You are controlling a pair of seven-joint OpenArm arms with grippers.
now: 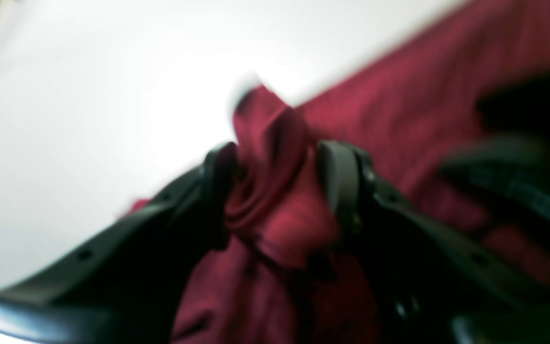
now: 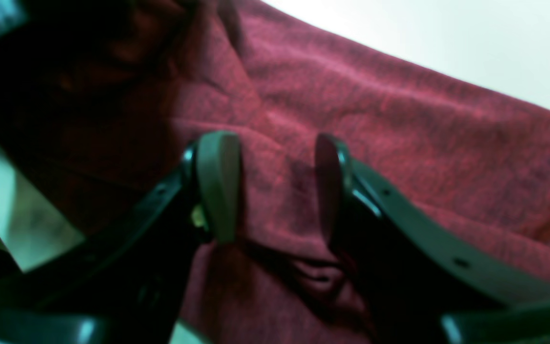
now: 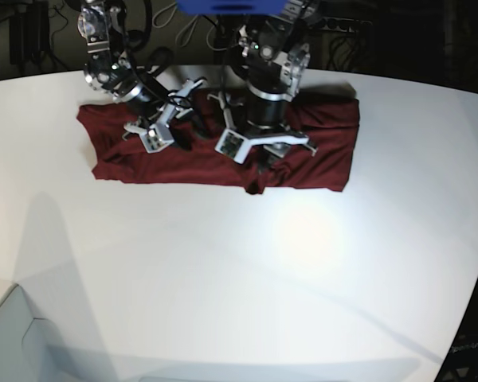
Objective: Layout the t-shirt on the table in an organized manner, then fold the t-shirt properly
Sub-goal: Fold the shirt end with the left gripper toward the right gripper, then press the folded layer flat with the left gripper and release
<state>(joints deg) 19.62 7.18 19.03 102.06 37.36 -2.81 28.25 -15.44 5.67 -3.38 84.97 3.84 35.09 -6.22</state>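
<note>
The dark maroon t-shirt (image 3: 323,127) lies spread as a wide band across the far part of the white table (image 3: 223,270). My left gripper (image 3: 259,157) is raised over its front edge near the middle. In the left wrist view its fingers (image 1: 342,186) stand apart, open, with a rucked ridge of the t-shirt (image 1: 275,157) seen between them. My right gripper (image 3: 175,127) hovers over the shirt's left half. The right wrist view shows that gripper (image 2: 275,186) open just above flat cloth (image 2: 399,119), with nothing between the fingers.
The two arms are close together over the shirt; a dark blur of the other arm (image 1: 518,143) fills the left wrist view's right side. Cables and dark gear (image 3: 167,24) crowd the back edge. The table's curved edge (image 3: 474,263) runs down the right.
</note>
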